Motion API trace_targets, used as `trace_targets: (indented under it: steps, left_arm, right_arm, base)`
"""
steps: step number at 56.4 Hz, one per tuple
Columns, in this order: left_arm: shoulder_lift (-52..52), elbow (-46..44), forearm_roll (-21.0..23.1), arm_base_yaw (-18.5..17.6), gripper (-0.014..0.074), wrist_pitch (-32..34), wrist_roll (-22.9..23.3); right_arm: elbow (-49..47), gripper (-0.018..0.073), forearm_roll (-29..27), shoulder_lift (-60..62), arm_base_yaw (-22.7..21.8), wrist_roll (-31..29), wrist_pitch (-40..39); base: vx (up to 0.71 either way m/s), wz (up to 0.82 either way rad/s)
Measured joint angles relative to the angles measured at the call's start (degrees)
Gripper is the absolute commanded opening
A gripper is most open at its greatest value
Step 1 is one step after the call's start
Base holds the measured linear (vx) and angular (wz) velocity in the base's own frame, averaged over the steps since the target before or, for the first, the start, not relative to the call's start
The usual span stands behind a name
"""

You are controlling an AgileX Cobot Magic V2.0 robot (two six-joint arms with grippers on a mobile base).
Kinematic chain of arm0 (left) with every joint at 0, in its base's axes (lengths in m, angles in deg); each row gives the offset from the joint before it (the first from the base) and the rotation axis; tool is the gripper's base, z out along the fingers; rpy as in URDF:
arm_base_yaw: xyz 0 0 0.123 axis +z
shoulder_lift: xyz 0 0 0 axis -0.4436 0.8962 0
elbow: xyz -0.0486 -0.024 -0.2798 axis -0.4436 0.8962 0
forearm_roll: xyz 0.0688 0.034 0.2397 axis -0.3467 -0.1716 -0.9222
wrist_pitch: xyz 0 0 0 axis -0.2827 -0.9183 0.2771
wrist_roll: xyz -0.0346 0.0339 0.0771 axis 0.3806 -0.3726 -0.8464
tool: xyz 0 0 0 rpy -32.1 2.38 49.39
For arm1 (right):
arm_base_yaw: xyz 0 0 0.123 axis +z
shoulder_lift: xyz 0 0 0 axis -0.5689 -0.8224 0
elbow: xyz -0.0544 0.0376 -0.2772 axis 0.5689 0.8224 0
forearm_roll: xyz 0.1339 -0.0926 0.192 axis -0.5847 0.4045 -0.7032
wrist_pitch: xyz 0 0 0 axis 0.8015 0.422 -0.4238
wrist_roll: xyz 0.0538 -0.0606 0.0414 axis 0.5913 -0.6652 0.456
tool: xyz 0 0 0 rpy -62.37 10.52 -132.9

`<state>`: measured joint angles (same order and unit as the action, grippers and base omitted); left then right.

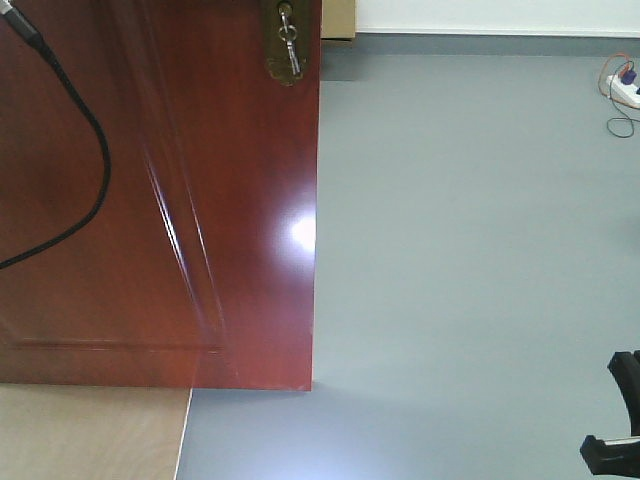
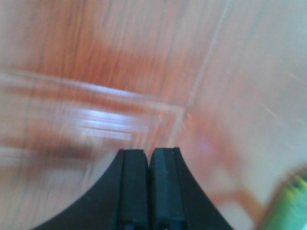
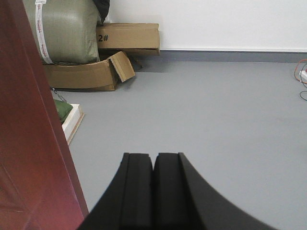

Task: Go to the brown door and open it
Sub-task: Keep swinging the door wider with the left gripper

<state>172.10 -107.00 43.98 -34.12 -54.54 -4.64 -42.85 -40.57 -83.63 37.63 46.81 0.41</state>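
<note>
The glossy brown door fills the left half of the front view, its free edge running down the middle. A brass lock plate with hanging keys sits at its top right. My left gripper is shut and empty, very close to the door's panelled face, which is blurred. My right gripper is shut and empty, over grey floor just right of the door's edge. A black part of my right arm shows at the front view's lower right.
Cardboard boxes and a grey-green sack stand against the far wall past the door. A white-edged board lies by the door. A power strip with cables lies far right. A black cable hangs before the door.
</note>
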Motion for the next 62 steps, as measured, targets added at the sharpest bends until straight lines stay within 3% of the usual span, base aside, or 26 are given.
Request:
trace_targets:
  steps: [42,46,52,56,62]
  left_arm:
    - [0.0,0.5,-0.9,0.0,0.0066,-0.1,0.0]
    - [0.0,0.5,-4.1,0.0,0.0066,-0.3,0.0]
    - [0.0,0.5,-13.9,0.0,0.0066,-1.8,1.9]
    - [-0.1,0.1,-22.8,0.0,0.0066,-3.5,5.4]
    - [-0.5,-0.1,-36.2,0.0,0.0066,-4.8,16.1]
  right_arm:
    - [0.0,0.0000,0.0,0.0,0.0,0.0,0.0]
    - [0.0,0.0000,0.0,0.0,0.0,0.0,0.0]
    - [0.0,0.0000,0.0,0.0,0.0,0.0,0.0]
    - [0.0,0.0000,0.0,0.0,0.0,0.0,0.0]
    - [0.0,0.0000,0.0,0.0,0.0,0.0,0.0]
  base:
    - [0.00,0.00]
    - [0.00,0.00]
    - [0.00,0.00]
    - [0.00,0.00]
    - [0.00,0.00]
